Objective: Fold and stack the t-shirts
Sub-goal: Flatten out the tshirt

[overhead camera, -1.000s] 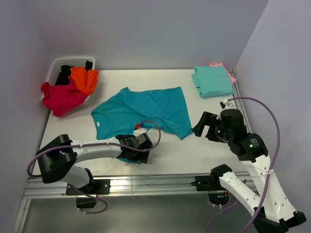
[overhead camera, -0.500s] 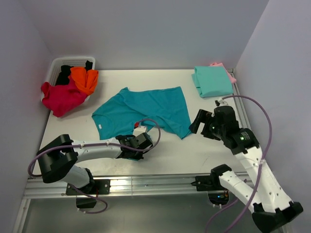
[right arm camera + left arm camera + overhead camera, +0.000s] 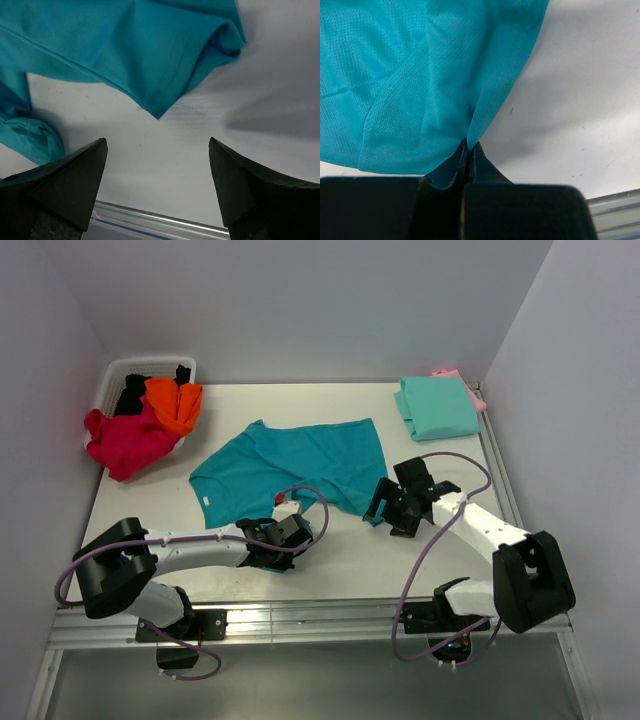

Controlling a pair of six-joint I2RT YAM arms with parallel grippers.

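Note:
A deep teal-blue t-shirt (image 3: 300, 465) lies spread out in the middle of the table. My left gripper (image 3: 283, 540) is shut on its near hem, and the left wrist view shows the cloth (image 3: 420, 85) pinched between the closed fingertips of the left gripper (image 3: 470, 145). My right gripper (image 3: 380, 508) stands open, low over the table at the shirt's near right corner. In the right wrist view that corner (image 3: 159, 116) lies just ahead of the right gripper (image 3: 157, 145), with nothing between the fingers. A folded mint-green shirt (image 3: 437, 406) rests on a pink one (image 3: 472, 392) at the back right.
A white slotted basket (image 3: 112, 380) stands at the back left, with crimson (image 3: 125, 440), orange (image 3: 172, 402) and black (image 3: 132, 392) shirts spilling out of it. A metal rail (image 3: 330, 615) runs along the table's near edge. Walls close in on the left, back and right.
My left gripper has shut on the teal shirt's near hem. The right arm has swung down and left to the shirt's near right corner, its jaws narrowing slightly.

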